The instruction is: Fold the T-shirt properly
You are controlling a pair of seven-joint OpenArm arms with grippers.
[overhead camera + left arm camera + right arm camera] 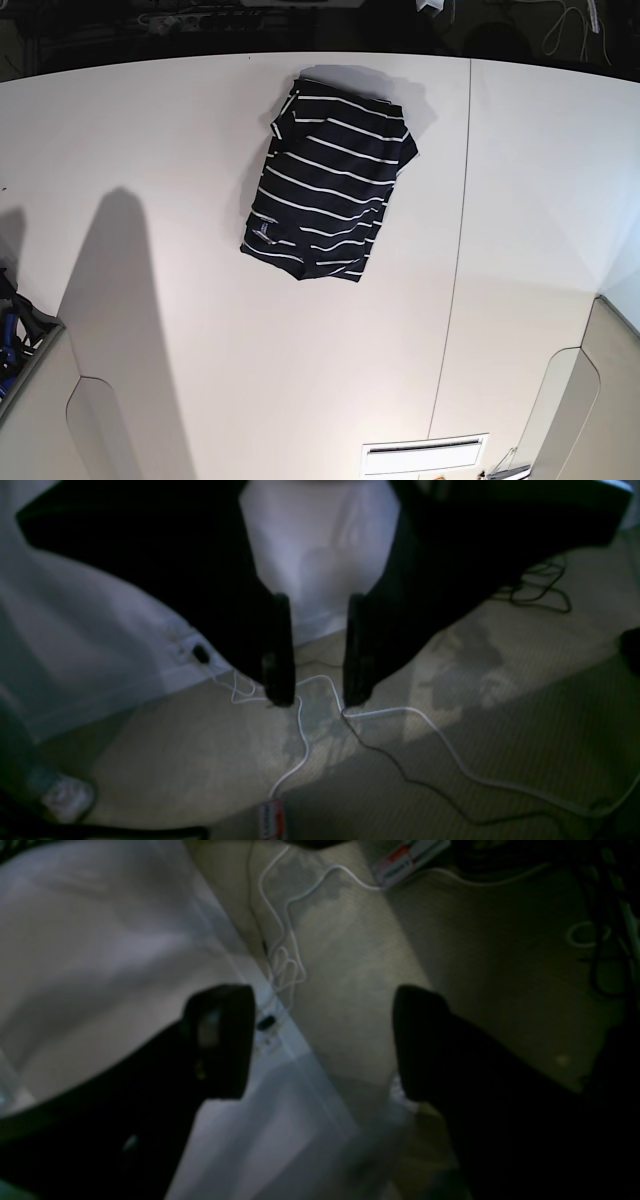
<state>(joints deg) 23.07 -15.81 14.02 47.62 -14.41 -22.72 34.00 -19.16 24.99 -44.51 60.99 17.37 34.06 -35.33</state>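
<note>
The T-shirt point(330, 180) lies folded into a compact, slightly tilted rectangle on the white table point(200, 330), toward the far middle in the base view. It is dark with thin white stripes, and a small pale label point(262, 232) shows at its near left corner. Neither gripper appears in the base view. In the left wrist view my left gripper point(318, 700) hangs past the table's edge over the floor, jaws apart with nothing between them. In the right wrist view my right gripper point(320, 1005) stands wide open and empty, also beside the table's edge. The shirt is in neither wrist view.
White and dark cables point(450, 750) trail over the beige carpet point(525, 690) below both grippers. A red-and-white power strip point(400, 862) lies on the floor. A seam point(460, 250) runs down the tabletop right of the shirt. Blue arm hardware point(10, 330) sits at the left edge.
</note>
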